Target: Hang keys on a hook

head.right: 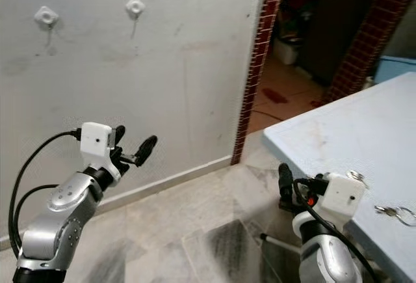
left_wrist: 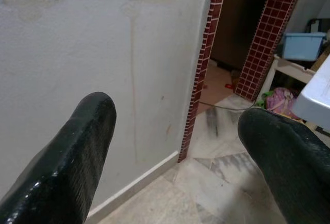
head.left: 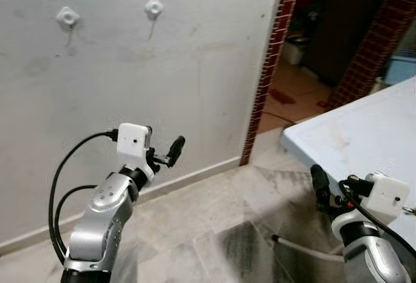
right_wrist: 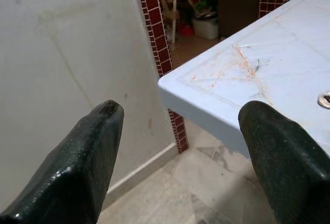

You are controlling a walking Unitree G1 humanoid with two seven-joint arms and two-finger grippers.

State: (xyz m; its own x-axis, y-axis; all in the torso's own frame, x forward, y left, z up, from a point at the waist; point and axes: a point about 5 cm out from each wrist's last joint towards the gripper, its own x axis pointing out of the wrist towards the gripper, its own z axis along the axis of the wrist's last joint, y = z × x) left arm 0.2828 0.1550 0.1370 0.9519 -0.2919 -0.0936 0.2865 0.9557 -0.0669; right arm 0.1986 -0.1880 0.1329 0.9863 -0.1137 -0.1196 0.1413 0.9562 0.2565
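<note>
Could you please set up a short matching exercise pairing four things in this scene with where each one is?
Things:
1. keys
2. wall hooks
3. left gripper
4. right gripper

Places:
A. high on the grey wall
B. raised in front of the wall, fingers open
C. lying on the pale blue table
D. beside the table's near edge, above the floor, fingers open

Pairs: 1-C, 2-A, 3-B, 4-D

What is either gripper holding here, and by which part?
Nothing. The left gripper and right gripper both have open jaws with only air between them. The keys lie untouched on the table.
</note>
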